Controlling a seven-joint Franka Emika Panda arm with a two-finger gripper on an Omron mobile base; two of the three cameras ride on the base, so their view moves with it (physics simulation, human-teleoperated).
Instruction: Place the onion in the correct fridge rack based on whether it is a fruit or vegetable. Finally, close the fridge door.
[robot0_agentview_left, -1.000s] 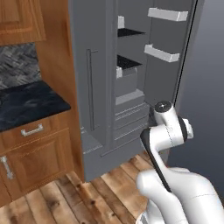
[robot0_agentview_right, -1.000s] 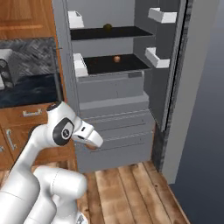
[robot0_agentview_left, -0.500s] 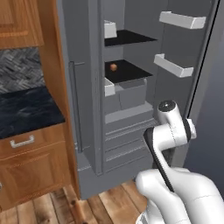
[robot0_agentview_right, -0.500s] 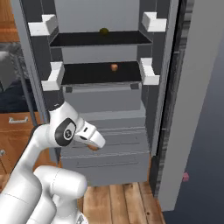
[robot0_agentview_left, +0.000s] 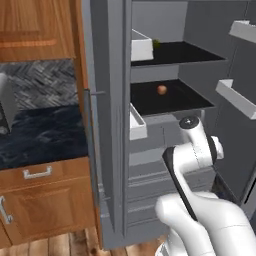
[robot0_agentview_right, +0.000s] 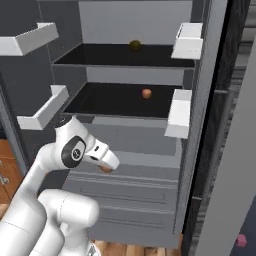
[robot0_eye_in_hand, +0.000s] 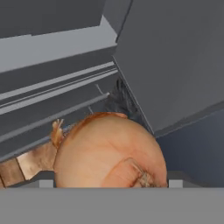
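Onion (robot0_eye_in_hand: 109, 151) is held clamped in the gripper (robot0_agentview_right: 106, 168), low before the drawers. Views have swung squarer onto the open fridge since earlier; lower fridge rack (robot0_agentview_right: 115, 102) is now above and ahead for placing.

Since one second ago both base views have shifted as a whole, so the camera has moved nearer to the open fridge. The two black shelves now look larger and closer than before. The orange-red ball (robot0_agentview_right: 146, 93) on the lower shelf (robot0_agentview_right: 115, 102) and the dark olive ball (robot0_agentview_right: 135, 45) on the upper shelf (robot0_agentview_right: 125, 56) are now more central. The wooden cabinets (robot0_agentview_left: 47, 197) have slid toward the left edge.
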